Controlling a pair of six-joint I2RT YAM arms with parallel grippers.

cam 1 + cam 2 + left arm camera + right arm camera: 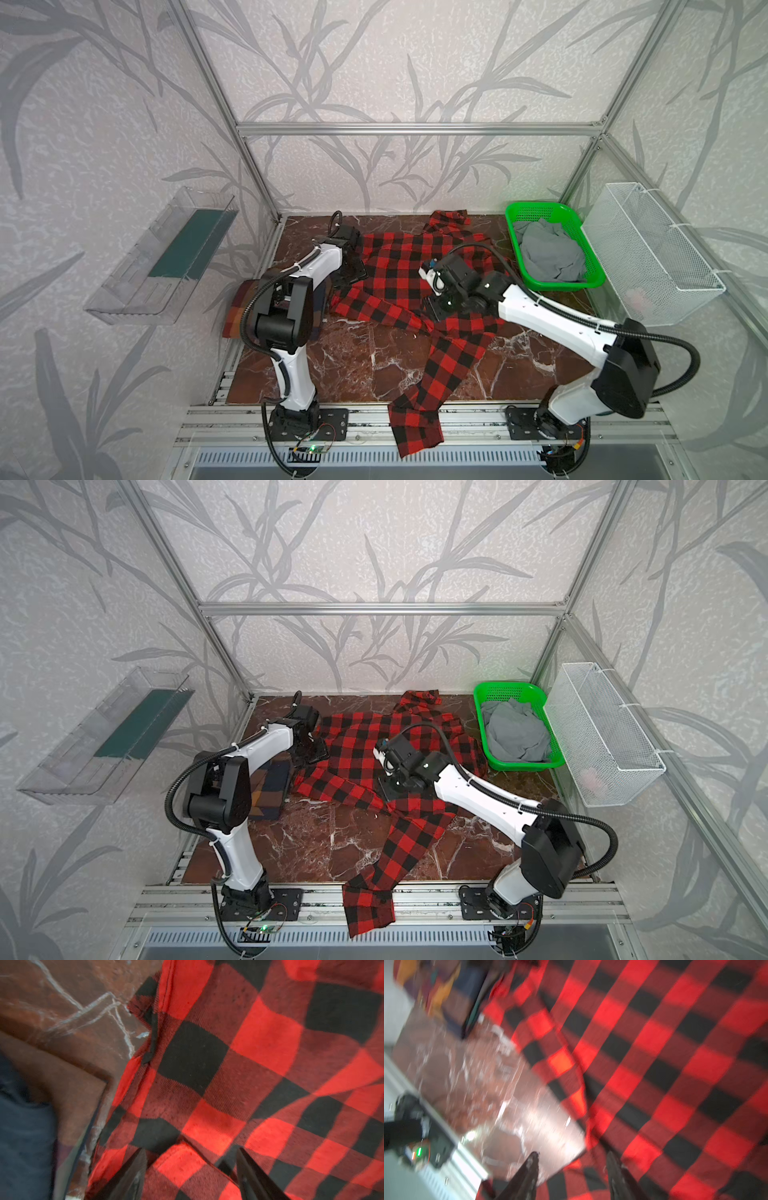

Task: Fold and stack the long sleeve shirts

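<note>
On table (353, 365), red-black shirt (399, 266) beneath left tool (191, 1149), right tool (572, 1152); both spread wide.

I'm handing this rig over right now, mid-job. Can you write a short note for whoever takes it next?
Left claw: open, low over the left edge of the red shirt, apparently gripping nothing.
Right claw: open, at that shirt's near edge, apparently gripping nothing.
Red shirt: spread unfolded across the table, with one sleeve hanging over the front edge.
Plaid shirt: a compact pile at the table's left, partly hidden by the left arm. It looks folded.
Done: the plaid shirt, apparently.
Left: fold the red shirt, then stack the two.
</note>
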